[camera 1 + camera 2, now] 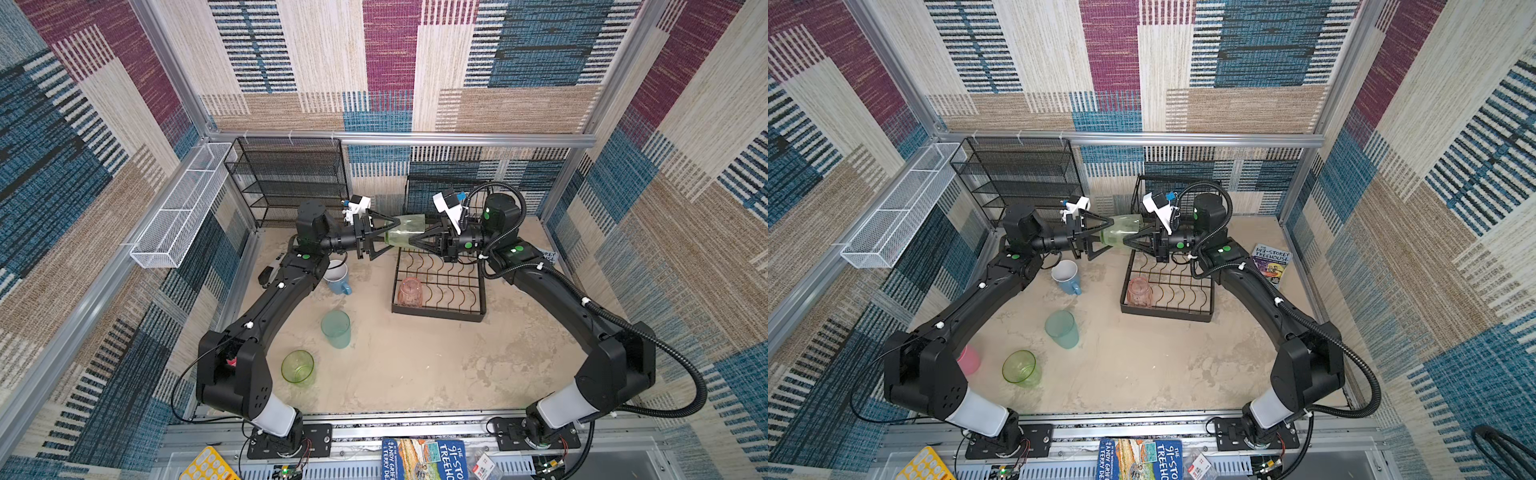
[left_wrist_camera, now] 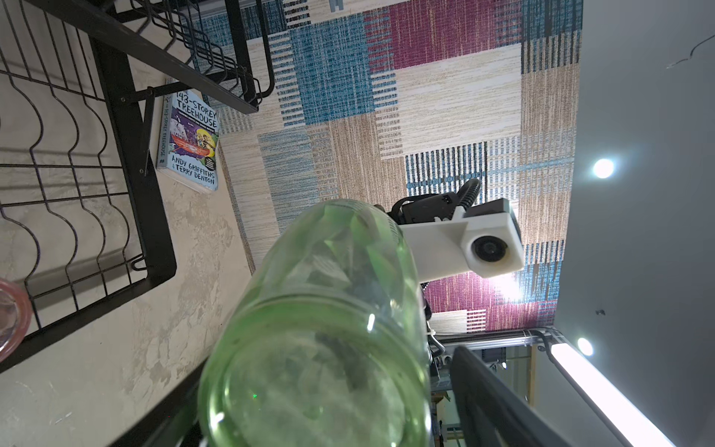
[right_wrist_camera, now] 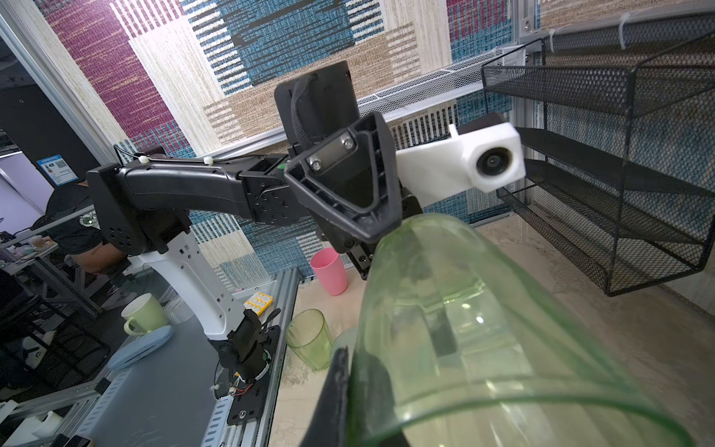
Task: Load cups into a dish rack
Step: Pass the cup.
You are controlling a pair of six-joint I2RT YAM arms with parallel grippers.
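The green tumbler (image 1: 405, 232) lies sideways in the air over the far edge of the dish rack (image 1: 440, 314). The right gripper (image 1: 411, 241) is clenched on its rim wall. The left gripper (image 1: 392, 233) stands spread around its base, apparently released. One peach-pink tumbler (image 1: 410, 292) sits inverted in the lower tray. The light-blue mug (image 1: 338, 279), teal tumbler (image 1: 336, 329), second green tumbler (image 1: 297, 366) and pink cup (image 1: 968, 360) are yet to be loaded.
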